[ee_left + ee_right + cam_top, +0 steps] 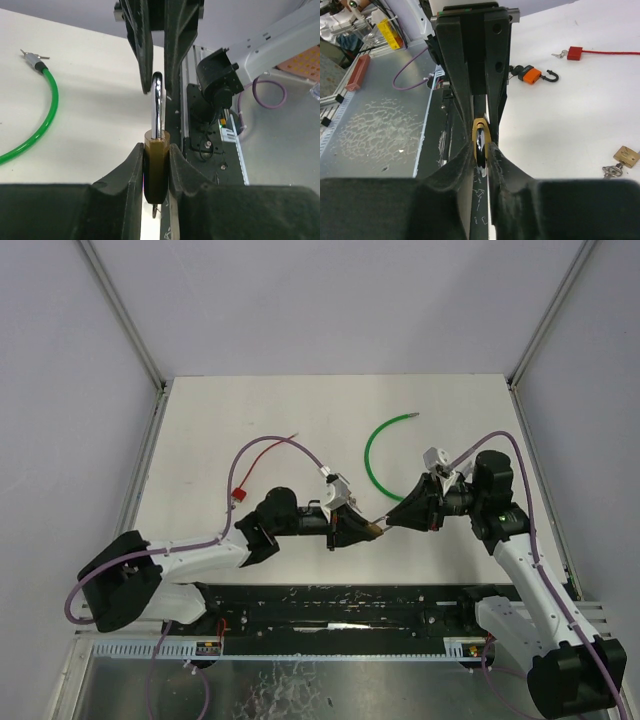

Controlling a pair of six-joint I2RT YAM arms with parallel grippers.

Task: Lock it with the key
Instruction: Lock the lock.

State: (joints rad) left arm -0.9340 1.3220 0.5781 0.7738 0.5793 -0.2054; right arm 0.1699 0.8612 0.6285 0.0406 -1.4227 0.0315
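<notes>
A brass padlock [156, 170] hangs between my two grippers above the table's near edge. My left gripper [156, 150] is shut on its body, with both pads flat against the brass sides. The silver shackle [157, 107] rises from the body into the right gripper's fingers [143, 50]. In the right wrist view my right gripper [480, 147] is slightly open around that shackle [480, 141], with the brass body [480, 124] just beyond. From above, the two grippers meet at the padlock [377, 529]. A small metal ring [156, 211] pokes out beneath the body; I cannot tell whether it belongs to the key.
A green cable [375, 455] curves on the table behind the grippers. A red lock [240, 496] with a thin red cable lies at the left. The right wrist view also shows an orange padlock [532, 75] with its shackle open and a small brass padlock [625, 155] with keys.
</notes>
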